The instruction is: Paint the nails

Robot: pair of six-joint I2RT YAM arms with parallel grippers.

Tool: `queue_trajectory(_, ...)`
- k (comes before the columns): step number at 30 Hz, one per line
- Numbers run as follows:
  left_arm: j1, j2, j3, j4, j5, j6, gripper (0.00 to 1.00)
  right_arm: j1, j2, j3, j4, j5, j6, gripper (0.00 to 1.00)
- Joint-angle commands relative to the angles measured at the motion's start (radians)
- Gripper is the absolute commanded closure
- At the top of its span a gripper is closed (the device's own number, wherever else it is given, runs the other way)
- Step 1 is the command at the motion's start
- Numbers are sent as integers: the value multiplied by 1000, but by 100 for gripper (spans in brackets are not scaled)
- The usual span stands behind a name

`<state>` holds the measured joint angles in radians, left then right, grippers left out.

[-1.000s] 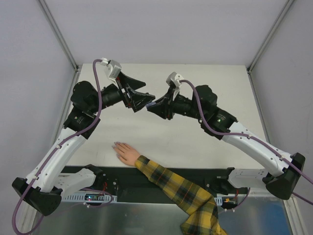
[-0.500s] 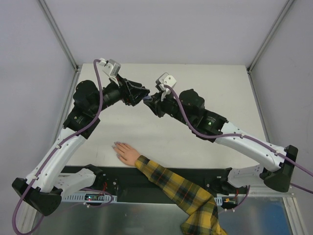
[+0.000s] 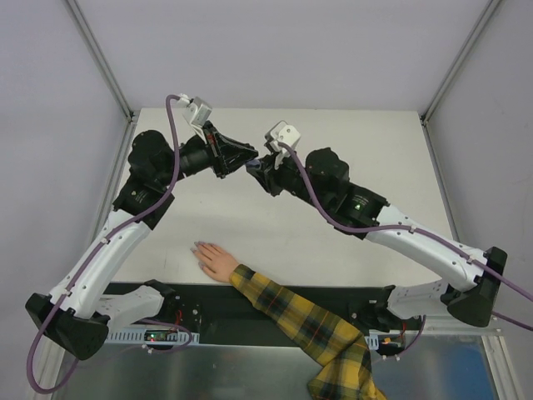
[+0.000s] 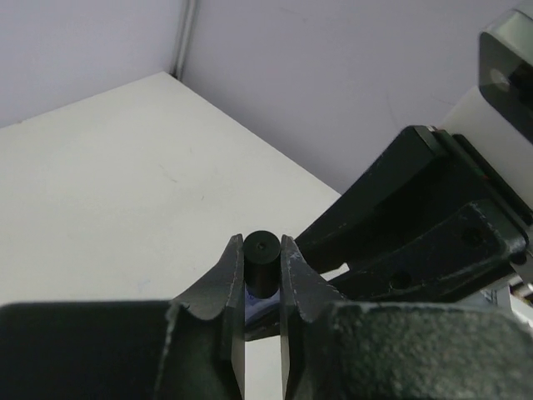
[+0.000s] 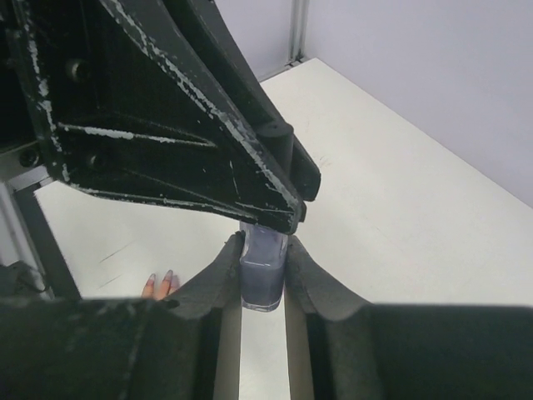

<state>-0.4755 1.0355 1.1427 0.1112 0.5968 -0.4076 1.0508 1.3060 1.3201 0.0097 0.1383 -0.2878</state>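
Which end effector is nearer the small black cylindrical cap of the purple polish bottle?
Left. The left end effector clamps the small black cylindrical cap; the right end effector grips the purple glass bottle body instead.

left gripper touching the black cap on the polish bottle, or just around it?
Touching. Left wrist view: the left gripper pinches the black cap on both sides, no gap. The right gripper clamps the bottle.

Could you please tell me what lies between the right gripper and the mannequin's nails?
Nothing does. In the top view, only bare white table separates the right gripper, its jaws shut on the polish bottle, from the nails.
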Motion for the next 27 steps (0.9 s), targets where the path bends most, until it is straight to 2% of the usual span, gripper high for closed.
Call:
queue_trajectory(1,-6,67,45,198,354,-49,100,-63,-80,21,39,-416,-12,100)
queue_trajectory(2,-6,77,42,252,480,-116,100,-125,-96,21,42,-537,11,100)
queue_trajectory(3,-6,83,25,381,523,-153,100,-161,-97,22,56,-798,47,99)
queue_trajectory(5,-6,77,0,479,570,-235,100,-245,-99,18,152,-1044,177,100)
queue_trajectory(6,-6,72,-15,548,599,-249,100,-262,-100,7,212,-1238,227,100)
queue_trajectory(7,-8,66,-18,568,615,-261,100,-276,-103,-5,328,-1294,272,100)
queue_trajectory(9,-12,55,-26,599,639,-275,100,-299,-99,-2,343,-1356,331,99)
queue_trajectory(12,-18,37,-37,598,624,-252,100,-324,-90,11,342,-1353,365,100)
queue_trajectory(14,-18,32,-25,532,609,-215,98,-330,-102,-2,326,-1326,351,99)
queue_trajectory(15,-18,29,-14,497,597,-194,78,-330,-115,-8,259,-1280,295,100)
queue_trajectory(17,-18,15,-2,380,549,-102,49,-330,-128,-9,182,-1193,227,100)
queue_trajectory(18,-18,9,5,336,523,-73,29,-328,-132,-12,129,-1165,195,99)
queue_trajectory(19,-17,5,14,255,456,-35,25,-325,-139,-13,109,-1136,179,100)
queue_trajectory(22,-17,-12,38,179,350,27,17,-308,-148,-28,46,-970,148,99)
queue_trajectory(25,-12,-49,29,125,235,46,16,-228,-146,-30,-31,-707,87,99)
queue_trajectory(26,-9,-58,23,102,153,44,16,-200,-143,-32,-45,-549,67,100)
queue_trajectory(27,-9,-80,16,96,120,50,16,-171,-140,-32,-54,-472,52,100)
